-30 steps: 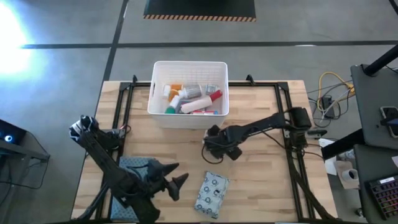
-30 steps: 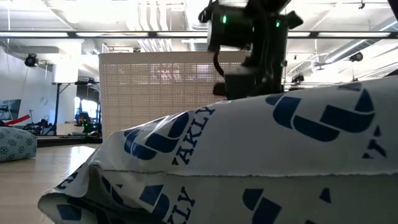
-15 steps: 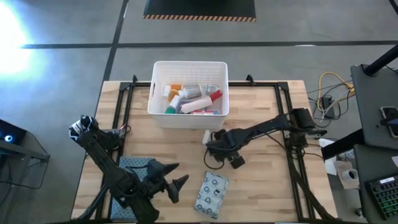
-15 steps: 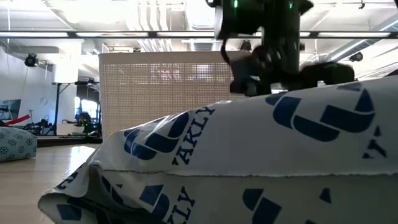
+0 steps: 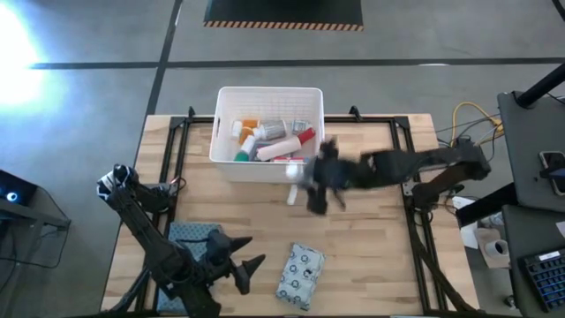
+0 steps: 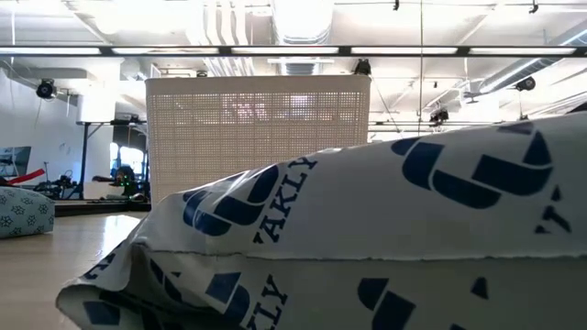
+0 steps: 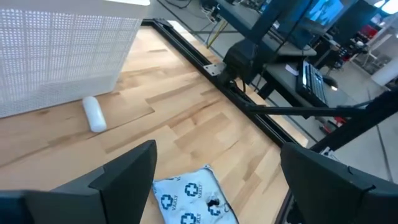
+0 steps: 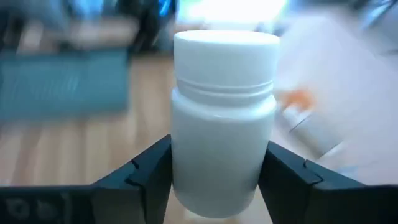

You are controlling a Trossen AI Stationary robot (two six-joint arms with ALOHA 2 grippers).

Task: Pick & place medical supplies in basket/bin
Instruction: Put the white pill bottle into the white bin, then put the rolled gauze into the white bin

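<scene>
left gripper (image 5: 240,269), fingers apart, idles raised at the table's near edge | one blue-white patterned first-aid pouch (image 5: 301,275); one small white roll (image 5: 292,194) still out | white ribbed plastic bin (image 5: 268,98), several supplies inside | right gripper (image 8: 211,180) clamped on one white plastic bottle (image 8: 224,118), raised beside the bin, likely for dropping in

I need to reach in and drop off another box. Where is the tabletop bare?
Bare wood lies right of the patterned pouch, toward the table's right rail, and left of the white bin. It is crowded just in front of the bin: the right claw holds a white bottle above a white roll.
</scene>
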